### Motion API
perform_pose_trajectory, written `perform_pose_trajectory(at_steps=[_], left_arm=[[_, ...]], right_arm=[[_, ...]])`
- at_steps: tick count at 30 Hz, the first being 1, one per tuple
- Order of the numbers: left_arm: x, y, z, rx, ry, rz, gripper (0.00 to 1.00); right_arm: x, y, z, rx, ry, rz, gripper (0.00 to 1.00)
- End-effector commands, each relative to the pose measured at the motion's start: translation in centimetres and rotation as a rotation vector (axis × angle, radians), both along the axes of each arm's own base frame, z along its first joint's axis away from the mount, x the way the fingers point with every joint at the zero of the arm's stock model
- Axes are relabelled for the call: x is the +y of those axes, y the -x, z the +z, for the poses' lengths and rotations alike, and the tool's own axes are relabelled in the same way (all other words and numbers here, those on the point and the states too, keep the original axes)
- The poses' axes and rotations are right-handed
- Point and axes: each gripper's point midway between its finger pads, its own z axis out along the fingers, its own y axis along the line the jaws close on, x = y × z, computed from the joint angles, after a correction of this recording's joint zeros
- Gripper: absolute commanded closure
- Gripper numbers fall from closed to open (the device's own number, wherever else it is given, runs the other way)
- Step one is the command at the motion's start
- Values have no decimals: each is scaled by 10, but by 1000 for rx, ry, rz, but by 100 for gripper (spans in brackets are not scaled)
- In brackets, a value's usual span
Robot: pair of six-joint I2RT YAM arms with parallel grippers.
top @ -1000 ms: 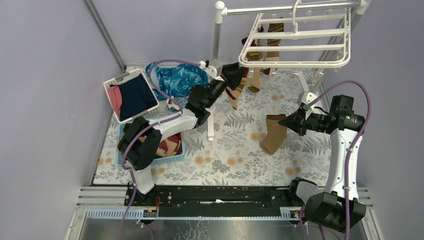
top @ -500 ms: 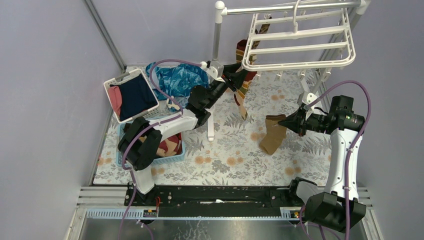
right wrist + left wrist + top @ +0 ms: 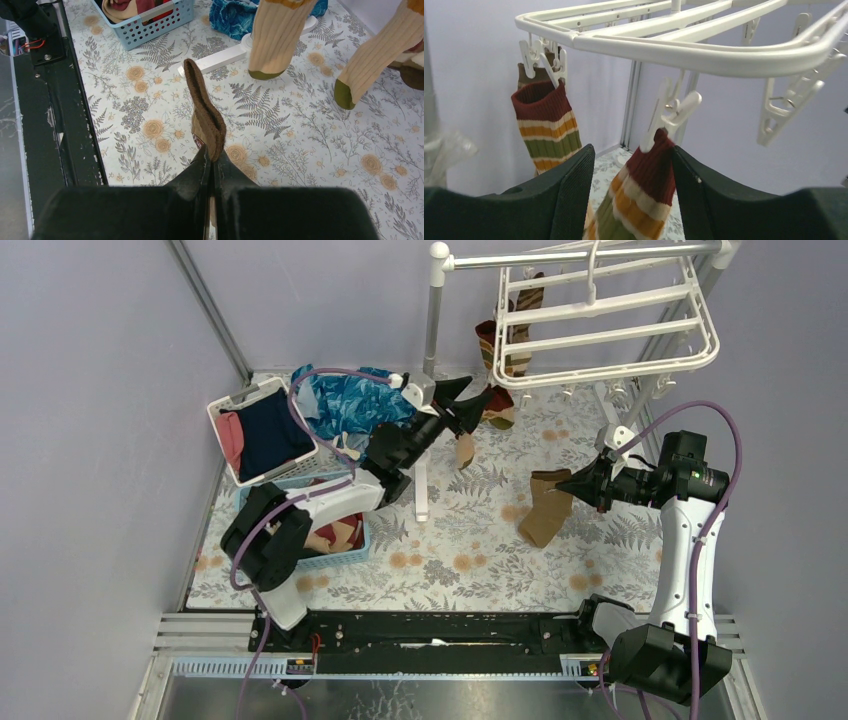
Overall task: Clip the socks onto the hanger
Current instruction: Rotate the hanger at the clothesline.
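The white hanger (image 3: pixel 610 335) hangs from the rack at the back right. My left gripper (image 3: pixel 470 398) is open just under its near-left corner. In the left wrist view the hanger (image 3: pixel 664 42) is overhead, and a red, orange and green banded sock (image 3: pixel 649 180) hangs from a clip (image 3: pixel 671 112) between my open left gripper's (image 3: pixel 631 150) jaws, close to the right finger. A second banded sock (image 3: pixel 546 125) hangs clipped to the left. My right gripper (image 3: pixel 574 483) is shut on the cuff of a brown and tan sock (image 3: pixel 547 508), seen in the right wrist view as a brown cuff (image 3: pixel 205 112) above the gripper (image 3: pixel 212 157).
A white bin (image 3: pixel 222 400) holds navy and pink clothes. A blue basket (image 3: pixel 345 548) with more socks stands by the left arm. A blue patterned cloth (image 3: pixel 350 400) lies behind. The rack pole (image 3: pixel 434 310) and its foot (image 3: pixel 421 485) stand mid-table. Tan sock toes (image 3: pixel 277 40) hang low.
My left gripper has opened and drawn back a little; the banded sock now hangs from its clip. The hanger has swung right and away. The right arm has not moved.
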Motion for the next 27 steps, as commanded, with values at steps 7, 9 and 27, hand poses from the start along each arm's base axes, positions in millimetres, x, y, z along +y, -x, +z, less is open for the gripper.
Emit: perform_pose_trajectory(at_steps=[7,9,27], left_arm=[[24,63,30,-65,99,-152,29],[20,79,36,-89,102,-225,23],[-24,97,45,-228,-61,-561,5]], right_arm=[[6,3,5,-14,-35,23,96],[6,3,5,-10,-37,22,96],[7,5,6,-17,-43,26,96]])
